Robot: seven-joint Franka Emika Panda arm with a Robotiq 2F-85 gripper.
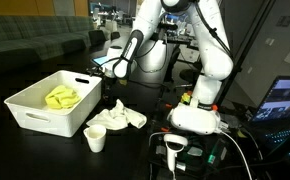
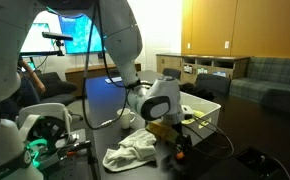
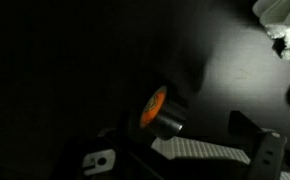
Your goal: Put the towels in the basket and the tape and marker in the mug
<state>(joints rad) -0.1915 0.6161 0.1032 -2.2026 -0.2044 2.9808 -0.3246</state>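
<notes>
My gripper (image 3: 185, 140) stands open low over the dark table. One ribbed finger pad (image 3: 200, 150) shows in the wrist view. A black tape roll with an orange end (image 3: 157, 108) lies on the table right at that pad's tip, not gripped. The white towel (image 1: 117, 117) lies crumpled on the table beside the gripper (image 1: 114, 95), and its edge (image 3: 280, 15) shows in the wrist view. The yellow towel (image 1: 63, 97) lies inside the white basket (image 1: 30, 112). The small white mug (image 1: 95, 139) stands upright in front of the white towel. I cannot make out the marker.
The robot's white base (image 1: 197, 115) stands beside the work area with cables around it. A lit laptop screen (image 1: 283, 98) sits at the table's edge. A bright monitor (image 2: 75, 30) glows behind the arm. Cabinets and a sofa lie beyond.
</notes>
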